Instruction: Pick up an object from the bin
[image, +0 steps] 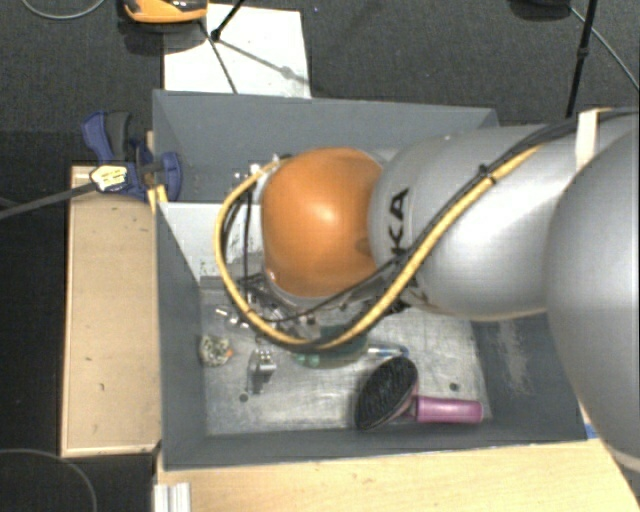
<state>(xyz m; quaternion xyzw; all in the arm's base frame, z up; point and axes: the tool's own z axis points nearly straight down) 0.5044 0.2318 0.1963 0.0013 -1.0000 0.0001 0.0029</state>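
The arm (500, 230) fills the right and middle of the bin (330, 125), its orange cover (318, 222) hanging over the floor's left-middle part. The gripper (285, 325) sits mostly hidden beneath that cover, so I cannot tell whether it is open or closed. Near the front wall lies a black brush (385, 392) with a pink handle; closer to the gripper lie a small grey metal piece (262, 368) and, left of it, a clear lump (213, 349).
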